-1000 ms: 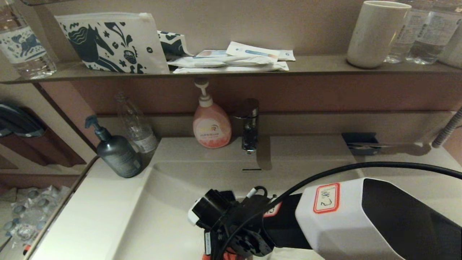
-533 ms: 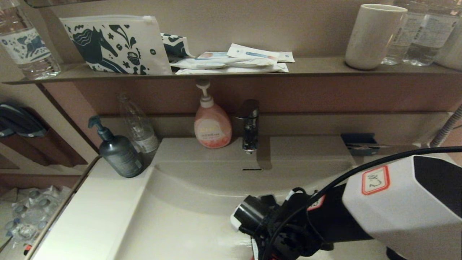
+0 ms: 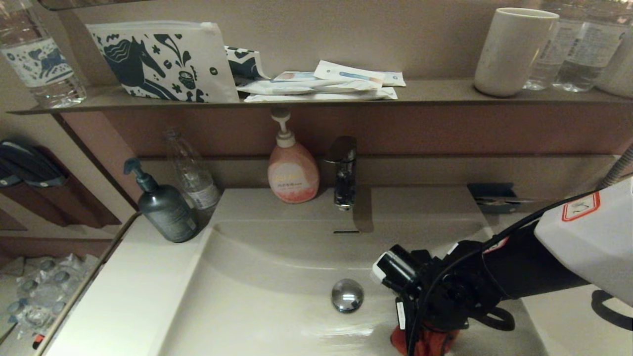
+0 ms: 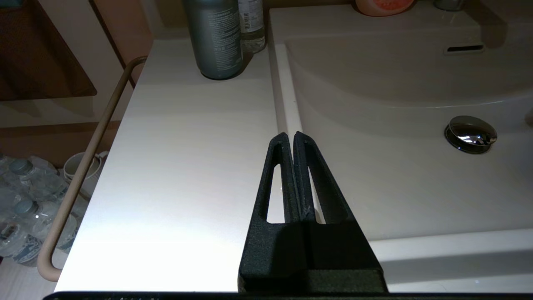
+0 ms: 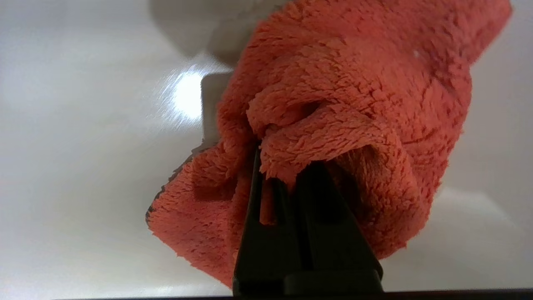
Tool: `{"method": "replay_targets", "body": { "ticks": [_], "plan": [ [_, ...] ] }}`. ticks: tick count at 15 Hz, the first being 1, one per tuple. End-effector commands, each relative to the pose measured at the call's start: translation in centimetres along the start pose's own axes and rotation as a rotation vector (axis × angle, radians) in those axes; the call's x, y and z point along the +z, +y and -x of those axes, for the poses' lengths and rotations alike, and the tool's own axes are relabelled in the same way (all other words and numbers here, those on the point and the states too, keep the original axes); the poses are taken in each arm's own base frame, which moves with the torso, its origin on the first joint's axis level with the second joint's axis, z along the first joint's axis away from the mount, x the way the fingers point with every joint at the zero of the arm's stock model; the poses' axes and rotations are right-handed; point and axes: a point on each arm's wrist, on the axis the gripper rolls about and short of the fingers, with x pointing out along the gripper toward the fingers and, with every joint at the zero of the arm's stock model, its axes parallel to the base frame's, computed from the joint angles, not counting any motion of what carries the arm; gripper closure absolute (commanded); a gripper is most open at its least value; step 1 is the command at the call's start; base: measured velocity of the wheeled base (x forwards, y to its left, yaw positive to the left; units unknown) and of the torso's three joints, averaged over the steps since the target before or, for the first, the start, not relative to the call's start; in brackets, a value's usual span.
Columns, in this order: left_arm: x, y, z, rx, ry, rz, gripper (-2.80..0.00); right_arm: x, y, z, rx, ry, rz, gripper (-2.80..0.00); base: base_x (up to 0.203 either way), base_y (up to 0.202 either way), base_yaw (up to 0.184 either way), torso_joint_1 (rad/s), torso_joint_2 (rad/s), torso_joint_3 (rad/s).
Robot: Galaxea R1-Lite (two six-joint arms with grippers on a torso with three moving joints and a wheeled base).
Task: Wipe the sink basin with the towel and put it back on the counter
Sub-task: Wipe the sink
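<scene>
Orange-red, the towel (image 3: 424,342) sits bunched in the sink basin (image 3: 267,296), right of the drain plug (image 3: 347,295), under the bent right arm. The left gripper (image 4: 290,137) hovers pressed together, empty, above the counter (image 4: 179,166). The right gripper (image 5: 279,166) pinches the towel's fold.

The sink basin (image 3: 277,296) sits sunk in the counter (image 3: 123,296), its drain plug (image 3: 347,295) near the middle of the floor and the overflow slot (image 3: 345,231) in the back wall. The towel (image 3: 423,341) lies on the basin floor toward the front right corner, right of the plug, pinched in the right gripper (image 5: 283,175). The left gripper (image 4: 290,139) hangs above the basin's left rim. At the counter's back left corner stand a pump bottle (image 3: 163,207) and a clear bottle (image 3: 190,173); a soap dispenser (image 3: 292,168) and the faucet (image 3: 342,168) stand on the back edge. A shelf (image 3: 445,91) above carries a pouch (image 3: 163,59) and a cup (image 3: 512,49)
</scene>
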Motion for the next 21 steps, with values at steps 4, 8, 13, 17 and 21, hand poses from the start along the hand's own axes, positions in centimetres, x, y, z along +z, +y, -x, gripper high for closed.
{"method": "replay_targets", "body": {
  "ticks": [4, 8, 13, 17, 21],
  "plan": [
    [0.0, 0.0, 0.0, 0.0, 0.0, -0.001, 0.0, 3.0, -0.3, -2.1, 0.04, -0.125, -0.081, 0.0, 0.0, 0.0, 0.0, 0.0, 0.0, 0.0],
    [0.0, 0.0, 0.0, 0.0, 0.0, -0.001, 0.0, 4.4, 0.8, -4.3, 0.095, -0.23, -0.089, 0.0, 0.0, 0.0, 0.0, 0.0, 0.0, 0.0],
    [0.0, 0.0, 0.0, 0.0, 0.0, -0.001, 0.0, 4.9, 2.8, -5.0, 0.175, -0.306, -0.066, 0.0, 0.0, 0.0, 0.0, 0.0, 0.0, 0.0],
    [0.0, 0.0, 0.0, 0.0, 0.0, -0.001, 0.0, 5.1, 2.0, -4.4, 0.162, -0.306, -0.058, 0.0, 0.0, 0.0, 0.0, 0.0, 0.0, 0.0],
    [0.0, 0.0, 0.0, 0.0, 0.0, -0.001, 0.0, 3.1, -0.1, -4.3, 0.044, -0.143, 0.029, 0.0, 0.0, 0.0, 0.0, 0.0, 0.0, 0.0]
  ]
}}
